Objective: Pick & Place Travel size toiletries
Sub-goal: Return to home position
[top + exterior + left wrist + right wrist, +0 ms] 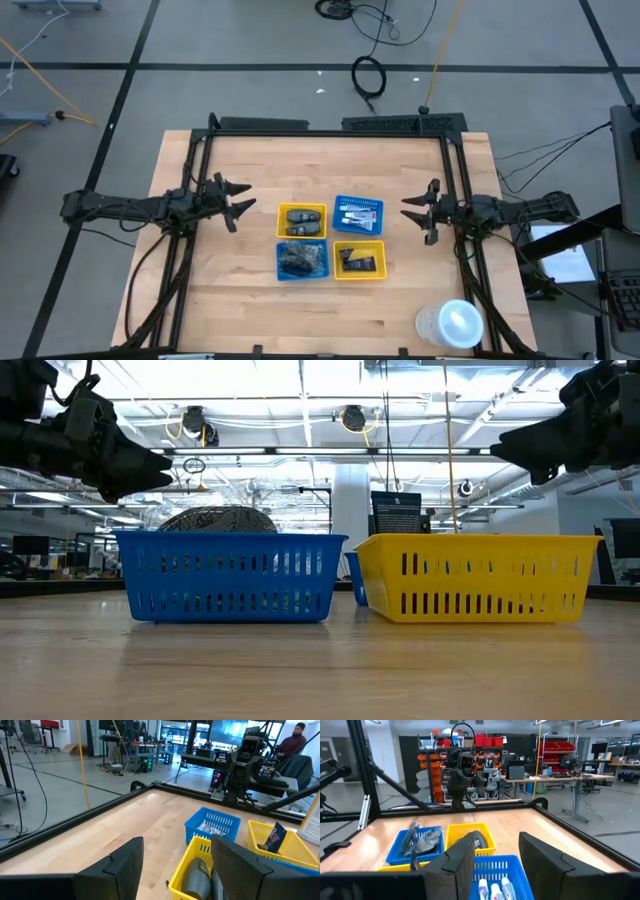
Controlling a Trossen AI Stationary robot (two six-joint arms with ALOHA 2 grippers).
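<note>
Three small white, blue-marked squeeze tubes (pixel 356 213) lie in the blue slotted plastic bin (pixel 376 204), long axes roughly toward the nearer right gripper (pixel 409 207). Its fingers and those of the left gripper (pixel 244 199) are partly open, empty.

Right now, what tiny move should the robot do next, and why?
Probably just ease both arms back to rest. The three small white squeeze tubes already lie in the blue plastic basket. The left gripper and right gripper hang open and empty, off to either side of it, so nothing looks left to carry.
</note>
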